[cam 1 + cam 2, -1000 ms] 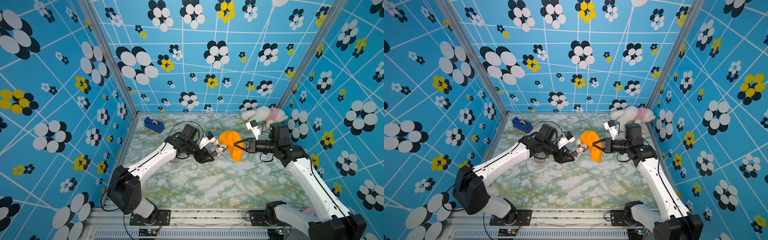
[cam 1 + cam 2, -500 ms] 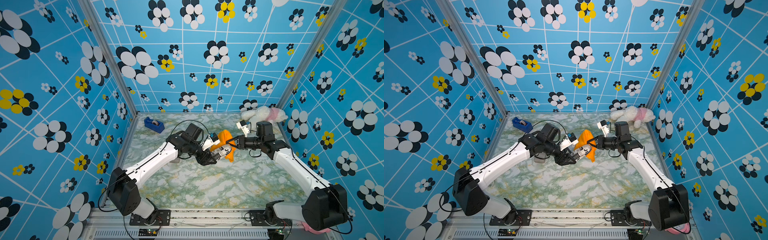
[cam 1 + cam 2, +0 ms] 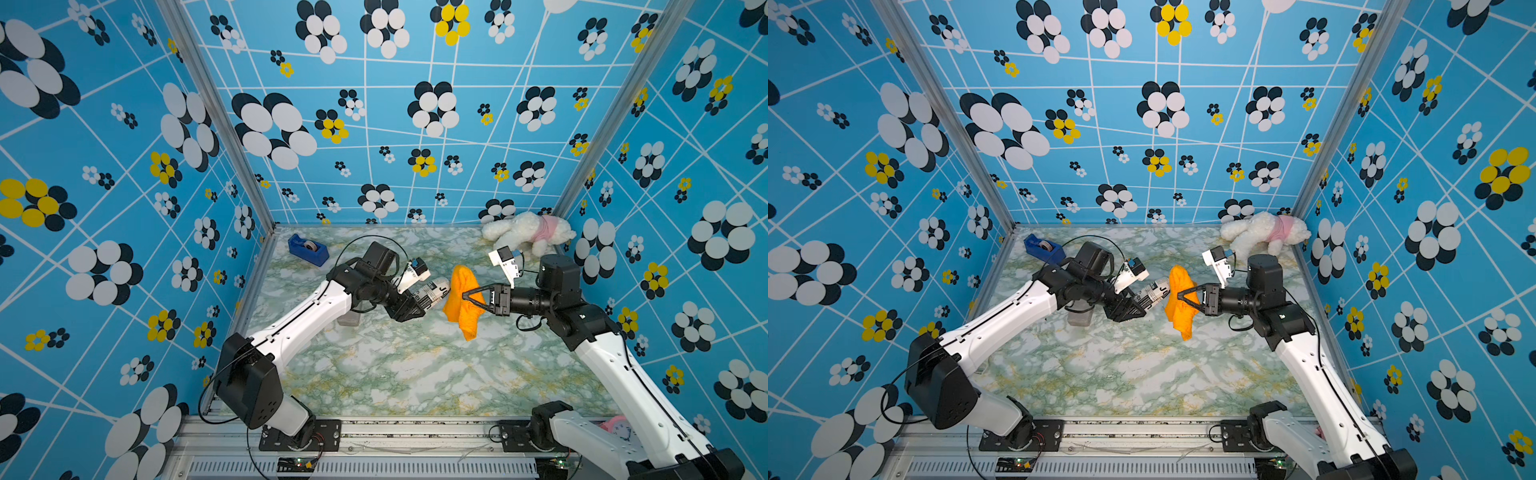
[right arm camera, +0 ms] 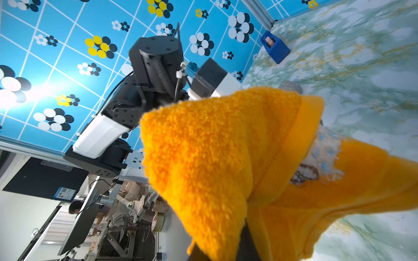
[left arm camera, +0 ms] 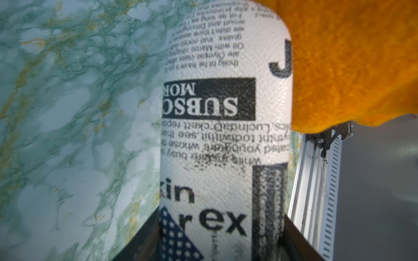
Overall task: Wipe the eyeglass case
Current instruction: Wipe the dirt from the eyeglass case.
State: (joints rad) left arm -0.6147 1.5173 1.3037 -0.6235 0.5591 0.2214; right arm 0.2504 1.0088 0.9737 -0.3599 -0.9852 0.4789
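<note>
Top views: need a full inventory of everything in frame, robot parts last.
eyeglass case: 1, white with black newsprint, held above table centre
cloth: 1, orange, hanging at the case's free end
tape dispenser: 1, blue, far left corner
plush dog: 1, white with pink top, far right corner
clear container: 1, transparent, on table under left arm
pink object: 1, pink, by right arm base, partly hidden
table: 1, green-white marble
left claw: 1, black, shut on eyeglass case
right claw: 1, black, shut on cloth
</note>
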